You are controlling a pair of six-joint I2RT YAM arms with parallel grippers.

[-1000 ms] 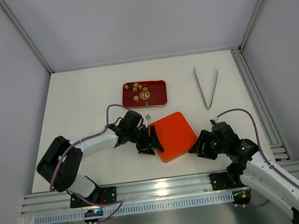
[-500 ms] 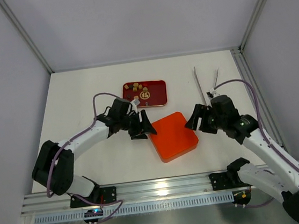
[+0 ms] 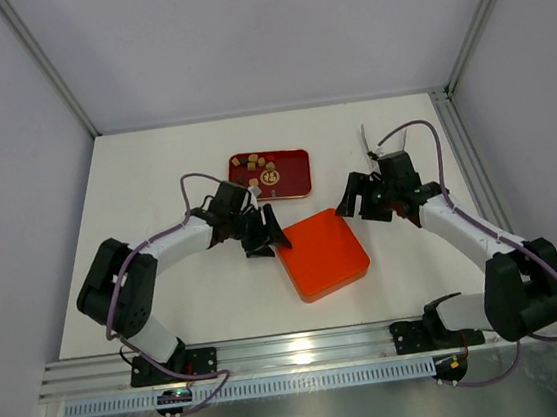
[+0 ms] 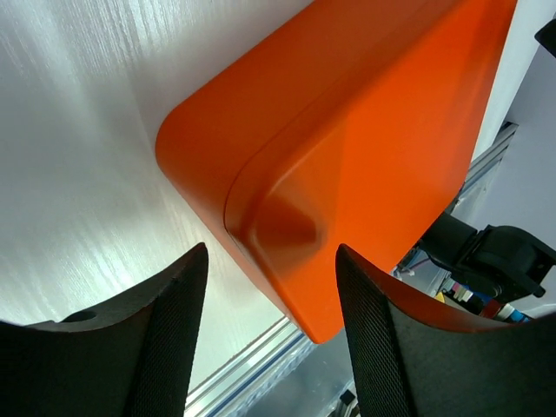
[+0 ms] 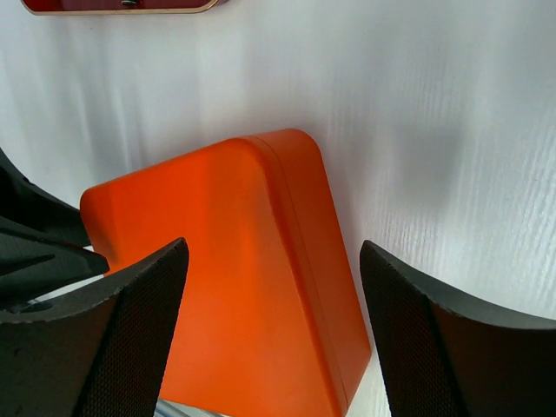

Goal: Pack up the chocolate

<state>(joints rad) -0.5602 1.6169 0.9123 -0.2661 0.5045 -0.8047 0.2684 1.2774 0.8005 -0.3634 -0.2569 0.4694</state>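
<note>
White walls close in a white counter (image 3: 155,182) on three sides, with an aluminium rail along the near edge. At the far middle of the counter sits a shallow red tray (image 3: 292,179). The chocolate (image 3: 254,168) lies loose inside it, small tan and dark pieces gathered in the tray's left half. None of it is in either arm's grasp.

Nearer the arms, just in front of the tray, an orange box (image 3: 321,254) rests flat, turned at an angle, with a smooth plain face up and rounded corners.

The left arm (image 3: 177,243) reaches in from the left. The left jaws stand open at the box's left far corner. In the left wrist view that corner shows between the two dark fingers (image 4: 165,339); whether they touch it cannot be told.

The right arm (image 3: 462,228) bends in from the right. The right jaws are spread wide and hold nothing, hanging beside the box's right far corner. The right wrist view looks down between them onto the box, with the tray's edge at the top.

Thin metal tweezers (image 3: 364,138) lie at the far right of the counter, partly hidden behind the right arm.
</note>
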